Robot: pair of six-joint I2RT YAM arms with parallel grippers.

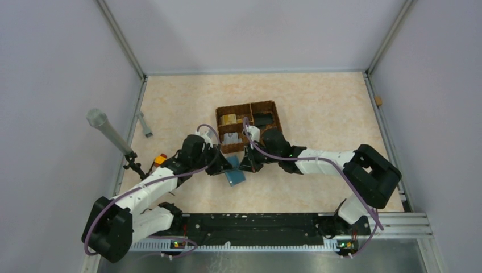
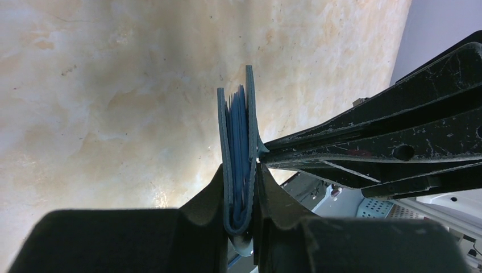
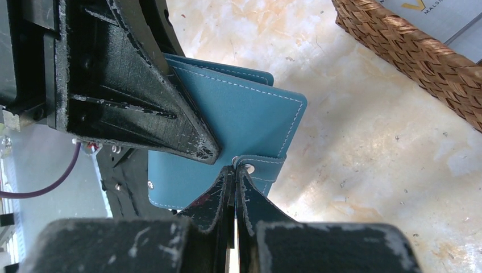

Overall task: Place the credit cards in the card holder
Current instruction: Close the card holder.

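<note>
Beige marbled table [image 1: 318, 108], lilac walls all round, and both arms have met in the middle. The teal card holder [image 1: 236, 176] sits between them, just on the near side of the wicker basket [image 1: 277, 122]. The left gripper [image 2: 240, 170] has it clamped, with the fingers [image 2: 213, 199] squeezing both covers so it stands edge-on and the blue inner leaves show between them. From the other side, the right gripper [image 3: 235, 169] has its fingers pressed tight together, nipping the end of the little snap strap [image 3: 267, 165] on the holder's face. Whether the holder touches the table, I can't tell. The credit cards [image 1: 229, 119] lie in the basket's left compartments, a gold one farther back and a pale one nearer. A yellow-and-red toy block [image 1: 160, 161] sits off to the left.
</note>
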